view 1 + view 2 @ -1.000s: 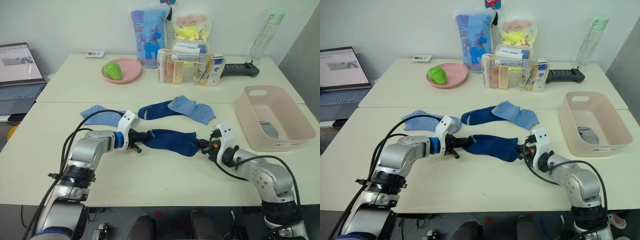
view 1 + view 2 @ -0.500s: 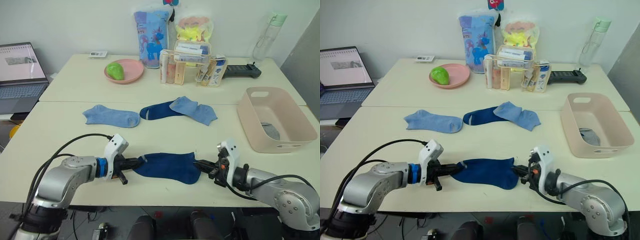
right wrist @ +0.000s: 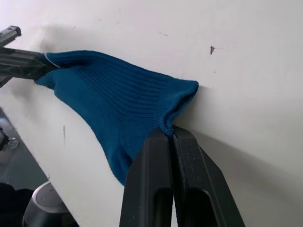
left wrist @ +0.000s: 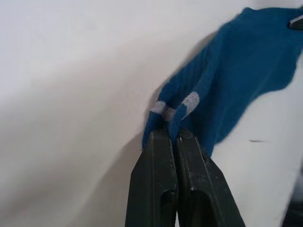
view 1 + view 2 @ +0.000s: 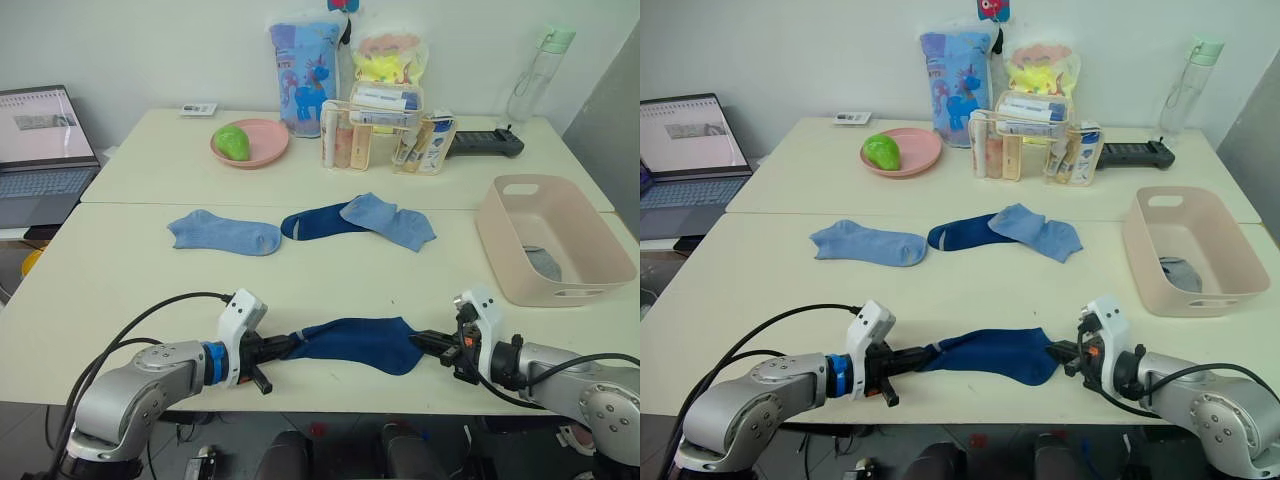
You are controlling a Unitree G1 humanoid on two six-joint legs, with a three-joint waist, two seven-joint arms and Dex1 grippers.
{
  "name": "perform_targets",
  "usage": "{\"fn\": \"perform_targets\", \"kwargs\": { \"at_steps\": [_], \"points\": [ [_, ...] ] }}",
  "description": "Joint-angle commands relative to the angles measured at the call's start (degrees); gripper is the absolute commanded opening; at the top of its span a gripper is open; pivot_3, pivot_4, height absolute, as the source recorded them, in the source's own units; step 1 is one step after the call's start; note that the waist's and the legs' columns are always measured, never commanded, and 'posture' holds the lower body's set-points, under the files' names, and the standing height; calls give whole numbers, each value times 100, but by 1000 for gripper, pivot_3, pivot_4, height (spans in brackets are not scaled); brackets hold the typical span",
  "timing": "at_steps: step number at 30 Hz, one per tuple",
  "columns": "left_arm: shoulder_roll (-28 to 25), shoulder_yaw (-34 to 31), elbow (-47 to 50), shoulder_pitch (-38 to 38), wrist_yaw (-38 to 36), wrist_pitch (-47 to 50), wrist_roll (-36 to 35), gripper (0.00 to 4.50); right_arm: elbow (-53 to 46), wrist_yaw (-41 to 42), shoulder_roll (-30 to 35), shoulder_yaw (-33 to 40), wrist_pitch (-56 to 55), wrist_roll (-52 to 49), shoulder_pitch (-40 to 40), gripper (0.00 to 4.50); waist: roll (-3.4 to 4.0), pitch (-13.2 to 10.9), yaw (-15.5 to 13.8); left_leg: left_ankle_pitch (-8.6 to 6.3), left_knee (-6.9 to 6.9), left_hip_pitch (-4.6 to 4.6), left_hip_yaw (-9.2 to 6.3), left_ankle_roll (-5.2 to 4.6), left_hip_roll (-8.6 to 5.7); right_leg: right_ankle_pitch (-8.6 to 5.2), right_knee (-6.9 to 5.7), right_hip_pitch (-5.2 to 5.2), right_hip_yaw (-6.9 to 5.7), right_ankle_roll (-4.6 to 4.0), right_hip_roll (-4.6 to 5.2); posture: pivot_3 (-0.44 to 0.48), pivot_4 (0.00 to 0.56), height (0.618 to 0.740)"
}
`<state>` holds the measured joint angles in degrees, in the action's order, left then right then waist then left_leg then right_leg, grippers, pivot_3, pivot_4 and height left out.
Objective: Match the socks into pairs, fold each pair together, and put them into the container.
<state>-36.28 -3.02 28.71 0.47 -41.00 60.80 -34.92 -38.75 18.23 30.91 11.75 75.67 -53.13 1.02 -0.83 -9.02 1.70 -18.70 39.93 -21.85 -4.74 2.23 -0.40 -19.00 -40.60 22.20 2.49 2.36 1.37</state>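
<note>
Near front edge of the desk (image 5: 120, 260): 1 navy sock (image 5: 355, 342) stretched flat between the 2 claws, close to the edge, roughly mid-width. Left claw (image 5: 283, 347) has its fingers pressed tight together on the end of that sock with the pale stripe; the left wrist view shows the fabric bunched between the fingers (image 4: 163, 156). Right claw (image 5: 428, 342) likewise pinched closed on the opposite end, ribbed fabric gathered at the fingertips (image 3: 163, 142). Sock body lies on the desk surface between them, slightly sagging toward the front edge. Farther back, about mid-depth of the desk: 1 light blue sock (image 5: 222, 233) lying flat toward the left, on its own. To its right, a second navy sock (image 5: 312, 222) with another light blue sock (image 5: 388, 221) overlapping its right end, the 2 touching. Pink tub (image 5: 590, 262) sits at the right edge of the desk, well apart from the claws; something grey (image 5: 543, 262), likely socks, lies in its bottom. At the back half of the desk: pink plate (image 5: 262, 147) carrying a green fruit (image 5: 232, 142), clear organiser (image 5: 385, 135) with tubes and boxes, 2 printed bags (image 5: 303, 70) behind it, a bottle (image 5: 535, 72) at the back right corner. Laptop (image 5: 40, 150) open beyond the left edge.
</note>
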Motion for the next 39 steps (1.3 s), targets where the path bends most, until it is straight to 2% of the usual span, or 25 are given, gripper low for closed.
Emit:
{"fn": "perform_targets", "kwargs": {
  "at_steps": [1,4,7,11,18,21,26,29,33,35,39],
  "points": [
    [-54,103,-191,-47,48,39,10,0,-111,-97,36,69,-58,-21,26,12,0,0,-1,0,0,0,-1,0,0,0,0,0,-1,0,0,0,150,703],
    [-58,100,-391,-173,-9,26,-70,0,-110,-185,48,-43,-88,87,-14,12,1,1,-1,0,0,0,-1,0,0,0,0,-1,-1,0,-1,0,150,703],
    [-258,209,-568,-152,-35,-289,213,590,-179,-255,142,-79,-215,264,-76,717,2,1,-3,0,0,0,-1,0,0,0,1,-1,-1,0,-1,0,150,703],
    [-345,181,-631,-105,-59,-391,149,1678,-197,-173,268,-7,-377,350,-108,2031,11,6,-2,0,-1,5,-1,1,1,0,0,-2,0,0,-1,0,150,703],
    [-529,-264,-591,162,-373,-657,-138,3624,-663,697,754,-210,-1533,623,-296,4450,24,14,26,0,-4,9,0,0,4,0,1,-6,0,0,-4,0,150,703],
    [-744,-447,-571,358,-623,-896,-206,4465,-684,722,692,-380,-1928,826,161,4500,25,14,79,0,-9,14,5,0,12,0,-1,-3,3,0,-10,0,150,703],
    [-837,-558,-544,398,-688,-1030,-274,4465,-482,925,841,-727,-2301,1205,679,4500,25,11,17,0,-10,11,0,1,10,-1,7,-4,-1,-2,-9,0,150,703],
    [-961,-602,-589,273,-851,-1452,-88,4465,-339,1018,833,-892,-2336,1243,1082,4500,24,8,6,0,-9,2,-1,1,9,0,16,-2,-2,-2,-6,0,150,703],
    [-765,-363,-1408,-899,-372,-2168,617,4465,-184,890,721,-1040,-2274,1343,1388,4500,13,-1,-50,0,-7,0,-10,2,6,1,15,-3,-11,-3,-5,0,150,703],
    [-656,-224,-1680,-1263,-381,-2395,796,4465,-140,914,756,-1097,-2330,1470,1377,4500,6,-2,-65,1,-4,-7,-18,2,3,1,18,-2,-17,-4,-5,0,150,703],
    [-290,347,-2624,-2337,-110,-2838,1542,4465,-186,823,644,-1107,-2299,1490,1449,4500,3,-4,-70,1,-6,-23,-6,3,-3,2,49,2,-17,-2,2,0,150,703]
  ]
}}
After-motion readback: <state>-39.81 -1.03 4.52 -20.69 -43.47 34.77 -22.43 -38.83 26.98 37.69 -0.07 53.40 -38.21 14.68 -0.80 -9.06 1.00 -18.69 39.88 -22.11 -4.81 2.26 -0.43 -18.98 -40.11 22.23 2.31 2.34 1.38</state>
